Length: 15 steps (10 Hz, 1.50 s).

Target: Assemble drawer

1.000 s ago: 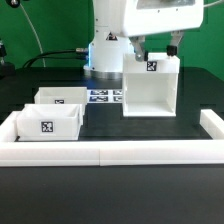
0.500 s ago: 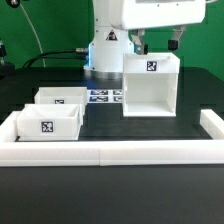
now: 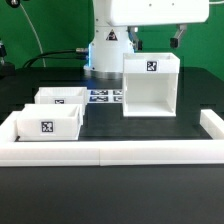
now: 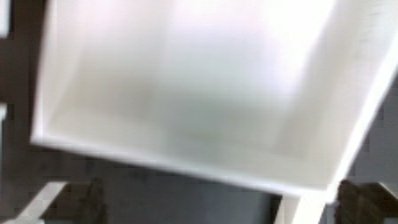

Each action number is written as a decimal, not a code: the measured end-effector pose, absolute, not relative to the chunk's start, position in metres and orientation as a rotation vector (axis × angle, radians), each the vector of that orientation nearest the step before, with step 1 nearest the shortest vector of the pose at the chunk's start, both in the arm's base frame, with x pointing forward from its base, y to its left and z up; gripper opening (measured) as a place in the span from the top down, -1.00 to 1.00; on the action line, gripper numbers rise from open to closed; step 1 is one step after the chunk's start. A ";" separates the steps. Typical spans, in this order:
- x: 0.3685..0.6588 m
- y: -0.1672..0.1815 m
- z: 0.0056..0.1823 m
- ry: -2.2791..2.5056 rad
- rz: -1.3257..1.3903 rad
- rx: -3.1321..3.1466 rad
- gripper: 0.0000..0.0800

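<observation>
Altogether three white plastic pieces rest on the black counter [image 3: 120,135]: one tall open-fronted box [image 3: 150,88] and two small open-top trays, front tray [image 3: 47,122] and back tray [image 3: 62,98]. The box stands at the claw's [image 3: 156,41] 6 o'clock, apart from it; both trays lie at the box's 8 o'clock. The claw's fingers are spread wide, holding nothing.

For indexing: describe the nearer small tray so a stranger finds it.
Find the long white border wall across the foreground. At the exterior view's left, the nearer tray sits just behind it, ahead of the rear tray, tag facing forward.
</observation>
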State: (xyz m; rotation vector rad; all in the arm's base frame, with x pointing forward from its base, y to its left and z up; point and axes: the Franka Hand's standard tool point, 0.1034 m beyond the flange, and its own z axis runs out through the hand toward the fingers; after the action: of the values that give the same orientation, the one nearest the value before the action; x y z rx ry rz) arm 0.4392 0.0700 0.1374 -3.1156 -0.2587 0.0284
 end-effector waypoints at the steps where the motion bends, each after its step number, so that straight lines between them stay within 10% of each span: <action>1: 0.432 0.079 0.136 -0.151 0.048 -3.100 -0.62; 15: 0.395 0.110 0.096 0.097 0.064 -3.074 -0.62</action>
State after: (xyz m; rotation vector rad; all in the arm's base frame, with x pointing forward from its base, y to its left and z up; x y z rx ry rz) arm 0.3948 0.1099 0.0960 -3.0740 0.0966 0.0637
